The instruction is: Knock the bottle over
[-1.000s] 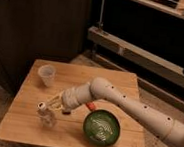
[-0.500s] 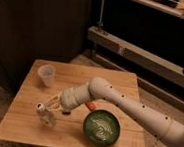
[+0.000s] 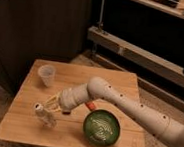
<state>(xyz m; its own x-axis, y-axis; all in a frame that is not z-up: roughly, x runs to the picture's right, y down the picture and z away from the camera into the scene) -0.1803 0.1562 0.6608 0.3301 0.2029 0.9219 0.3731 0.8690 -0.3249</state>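
Three items sit on the wooden table, listed near to far. Nearest, at five o'clock on the tabletop: a green bowl with pale patterning, an orange object just showing behind its rim. Next, at eight o'clock: the bottle, small, clear and crinkled, leaning with its dark mouth toward nine o'clock (not yet flat on the wood, by the look of it). Touching or just beside it, at its one o'clock: the gripper, pale fingers reaching down around the bottle's upper part; they are clenched, not spread. The white arm runs back from there toward four o'clock. Farthest, at eleven o'clock: a translucent cup, upright, well apart from the bottle.

Handling note: the step in hand appears to be the tipping push. Done well, it likely means pressing sideways high on the bottle, toward the open wood at eight o'clock, keeping away from bowl and cup.
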